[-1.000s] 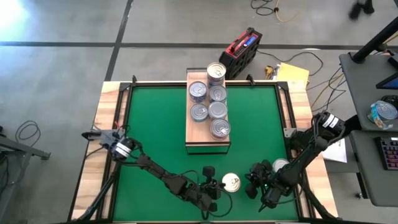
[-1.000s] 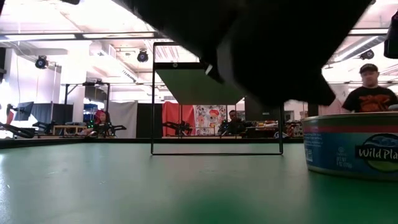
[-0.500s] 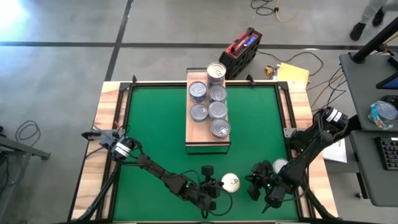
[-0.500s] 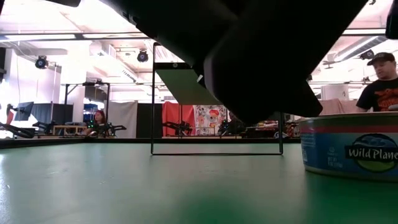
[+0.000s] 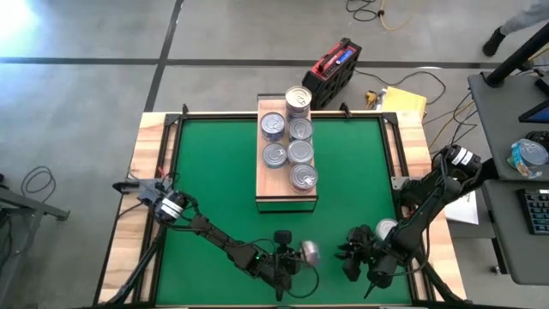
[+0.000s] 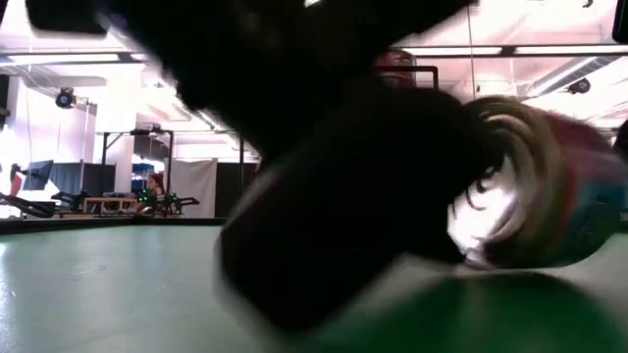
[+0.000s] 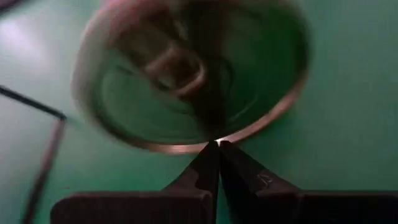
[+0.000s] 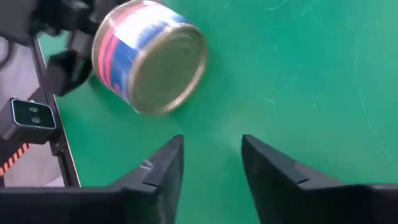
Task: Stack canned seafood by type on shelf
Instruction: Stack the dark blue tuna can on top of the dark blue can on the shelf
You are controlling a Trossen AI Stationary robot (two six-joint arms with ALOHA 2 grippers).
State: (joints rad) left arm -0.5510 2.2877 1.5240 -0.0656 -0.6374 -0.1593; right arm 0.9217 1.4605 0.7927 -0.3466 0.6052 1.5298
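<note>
One can of seafood stands tipped up on its edge on the green mat near the front edge. Its pull-tab lid faces my left gripper, which is shut with its tips at the lid's rim. Its plain bottom faces my right gripper, which stands open a little to the right with nothing between its fingers. The shelf at the far middle carries several cans resting on their flat bottoms. In the low view the tipped can shows behind the dark left gripper. My left gripper meets the rim of the can's lid with its shut fingertips. The fingers come from the table's left, slanting down. The can is tilted up with its lower edge on the mat and its lid turned toward the fingers.
Another can lies beside the right arm near the mat's right border. A red case sits on the floor behind the table. The middle of the green mat is bare. People show in the room beyond.
The can near the front edge lay flat with its lid up. It has been tipped onto its edge and has shifted slightly toward the table's left. My left gripper has sunk a little and tipped further down at the can's lid.
</note>
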